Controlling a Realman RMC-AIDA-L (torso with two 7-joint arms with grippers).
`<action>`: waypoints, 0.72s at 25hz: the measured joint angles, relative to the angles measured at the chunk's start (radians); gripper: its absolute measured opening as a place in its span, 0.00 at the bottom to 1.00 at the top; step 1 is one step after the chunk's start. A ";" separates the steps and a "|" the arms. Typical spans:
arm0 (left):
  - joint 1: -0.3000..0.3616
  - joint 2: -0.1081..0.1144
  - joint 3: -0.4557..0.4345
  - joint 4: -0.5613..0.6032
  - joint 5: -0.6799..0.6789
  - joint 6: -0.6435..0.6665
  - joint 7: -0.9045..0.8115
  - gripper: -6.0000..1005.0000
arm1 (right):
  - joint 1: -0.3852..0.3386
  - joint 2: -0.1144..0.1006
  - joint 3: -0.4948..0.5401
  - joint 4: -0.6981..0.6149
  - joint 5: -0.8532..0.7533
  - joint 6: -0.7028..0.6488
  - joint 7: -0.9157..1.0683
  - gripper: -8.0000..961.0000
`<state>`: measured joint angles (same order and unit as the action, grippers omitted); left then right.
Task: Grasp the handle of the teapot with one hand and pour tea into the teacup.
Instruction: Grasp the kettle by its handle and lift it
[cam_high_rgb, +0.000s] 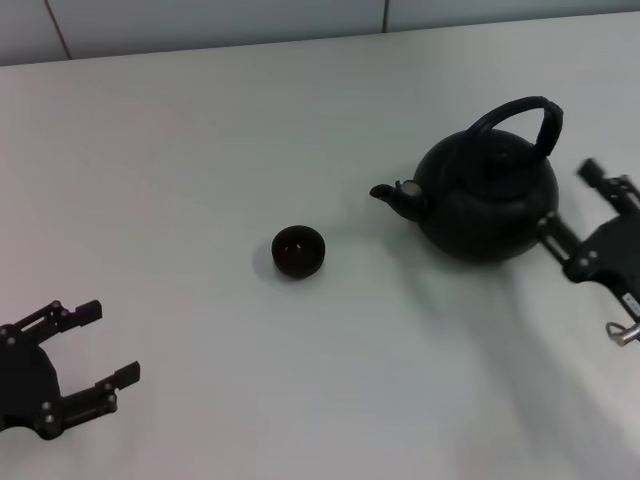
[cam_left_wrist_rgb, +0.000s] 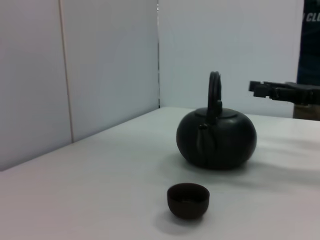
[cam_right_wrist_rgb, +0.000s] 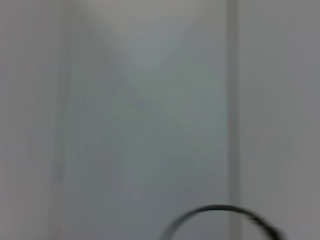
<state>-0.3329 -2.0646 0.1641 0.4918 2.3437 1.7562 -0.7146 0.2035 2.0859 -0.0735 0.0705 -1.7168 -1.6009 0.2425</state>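
Observation:
The black teapot (cam_high_rgb: 487, 200) stands on the right of the white table, its spout facing the teacup. Its arched handle (cam_high_rgb: 520, 108) stands upright over the lid. The small dark teacup (cam_high_rgb: 298, 251) sits apart to the left of the spout. My right gripper (cam_high_rgb: 568, 197) is open just beside the pot's right side, touching nothing. From the left wrist view it (cam_left_wrist_rgb: 257, 89) hovers at handle height next to the teapot (cam_left_wrist_rgb: 216, 139), with the teacup (cam_left_wrist_rgb: 188, 200) in front. The right wrist view catches only the handle's arc (cam_right_wrist_rgb: 220, 210). My left gripper (cam_high_rgb: 110, 343) rests open at the near left.
The white table (cam_high_rgb: 200, 150) stretches back to a pale panelled wall (cam_high_rgb: 200, 25) along its far edge. In the left wrist view a dark panel (cam_left_wrist_rgb: 311, 40) stands behind the right gripper.

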 joint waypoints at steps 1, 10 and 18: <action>0.000 0.000 0.000 0.000 -0.006 0.000 -0.001 0.80 | -0.010 0.001 0.026 0.040 0.028 0.012 -0.043 0.72; 0.004 0.003 0.000 -0.022 -0.035 0.000 -0.003 0.80 | -0.025 -0.003 0.102 0.129 0.127 0.095 -0.146 0.71; 0.010 -0.001 0.000 -0.025 -0.064 0.000 -0.003 0.80 | 0.016 -0.006 0.100 0.078 0.119 0.108 -0.120 0.69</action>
<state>-0.3227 -2.0651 0.1641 0.4668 2.2798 1.7563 -0.7179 0.2191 2.0795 0.0261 0.1490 -1.5981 -1.4933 0.1227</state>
